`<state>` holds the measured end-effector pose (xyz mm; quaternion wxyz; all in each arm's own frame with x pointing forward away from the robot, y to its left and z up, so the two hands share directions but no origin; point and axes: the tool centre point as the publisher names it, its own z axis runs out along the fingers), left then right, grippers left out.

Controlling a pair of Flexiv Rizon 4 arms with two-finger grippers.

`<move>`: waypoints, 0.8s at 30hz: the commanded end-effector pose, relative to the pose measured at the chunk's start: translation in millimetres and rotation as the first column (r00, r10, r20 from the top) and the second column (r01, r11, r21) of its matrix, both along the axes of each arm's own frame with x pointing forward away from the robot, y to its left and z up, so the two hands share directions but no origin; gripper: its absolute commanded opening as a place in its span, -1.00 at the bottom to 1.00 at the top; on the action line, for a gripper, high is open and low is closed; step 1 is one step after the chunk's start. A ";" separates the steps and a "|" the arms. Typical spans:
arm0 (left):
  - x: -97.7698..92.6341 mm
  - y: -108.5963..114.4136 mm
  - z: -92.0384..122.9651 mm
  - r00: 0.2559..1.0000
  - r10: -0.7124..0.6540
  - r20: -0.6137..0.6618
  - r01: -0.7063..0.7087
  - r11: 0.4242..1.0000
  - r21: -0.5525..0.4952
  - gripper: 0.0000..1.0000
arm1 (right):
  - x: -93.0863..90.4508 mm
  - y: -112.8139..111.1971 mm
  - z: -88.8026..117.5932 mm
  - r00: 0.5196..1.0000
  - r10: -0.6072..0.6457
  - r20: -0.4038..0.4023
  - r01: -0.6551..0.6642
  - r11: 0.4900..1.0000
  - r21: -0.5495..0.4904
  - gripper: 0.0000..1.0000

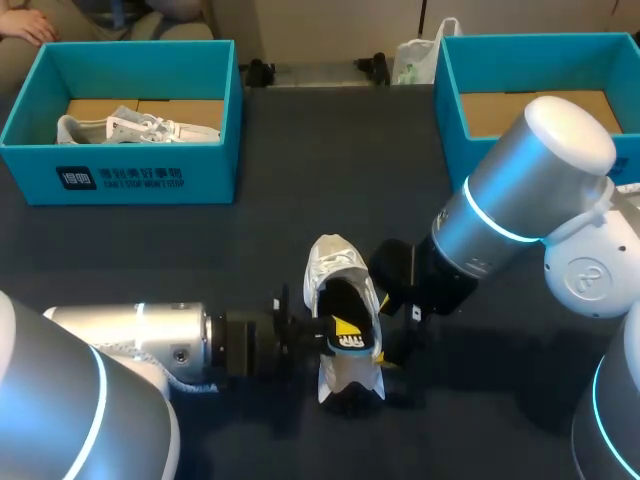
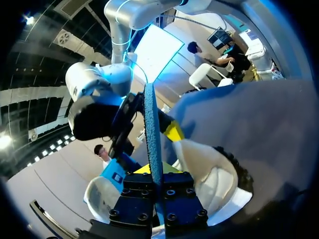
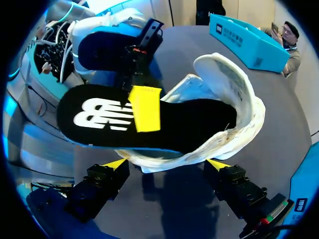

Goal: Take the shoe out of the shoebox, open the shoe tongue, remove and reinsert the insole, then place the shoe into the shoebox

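A white shoe (image 1: 335, 262) lies on the dark table's middle, opening upward. Its black insole (image 3: 194, 124), blue underneath and with a white logo, has one end inside the shoe and the other end raised out of it. My left gripper (image 1: 345, 337) comes in from the left and is shut on that raised end; one yellow fingertip (image 3: 145, 114) presses on top. In the left wrist view the insole (image 2: 152, 129) runs edge-on between the fingers of that gripper (image 2: 155, 186). My right gripper (image 3: 165, 164) stands open against the shoe's (image 3: 234, 84) right side, fingers spread along its length.
A blue shoebox (image 1: 150, 175) at the back left holds another white shoe (image 1: 135, 128). A second blue shoebox (image 1: 450, 100) at the back right shows only its cardboard floor. A white plastic bag (image 1: 415, 60) lies at the far edge between them.
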<state>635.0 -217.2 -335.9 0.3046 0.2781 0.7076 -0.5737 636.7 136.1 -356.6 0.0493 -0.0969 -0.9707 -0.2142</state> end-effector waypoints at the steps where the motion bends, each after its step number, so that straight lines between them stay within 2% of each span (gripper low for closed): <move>1: 15.9 -7.1 -10.6 1.000 0.006 0.011 -0.006 1.000 0.013 -1.00 | -1.1 0.2 -1.1 1.000 -0.001 0.002 0.001 1.000 0.001 1.00; 6: 25.5 -4.8 -13.0 0.999 0.030 0.014 -0.031 0.999 0.025 -1.00 | -1.1 0.2 -1.1 1.000 -0.001 0.002 0.001 1.000 0.001 1.00; 12: 19.0 -1.8 -2.3 1.000 0.014 0.003 -0.014 1.000 -0.004 -1.00 | -1.1 0.2 -1.1 1.000 -0.001 0.002 0.001 1.000 0.001 1.00; 14: 17.2 -1.6 0.3 1.000 0.004 -0.006 -0.004 1.000 -0.018 -0.65 | -1.1 0.2 -1.1 1.000 -0.001 0.002 0.001 1.000 0.001 1.00; 18: 9.8 -1.6 6.9 1.000 -0.005 -0.001 0.005 1.000 -0.025 -0.25 | -1.1 0.2 -1.1 1.000 -0.001 0.002 0.001 1.000 0.001 1.00; 24: -2.9 -1.3 14.3 0.999 -0.025 0.021 0.025 0.999 -0.031 -0.24 | -1.1 0.2 -1.1 1.000 -0.001 0.002 0.001 1.000 0.001 1.00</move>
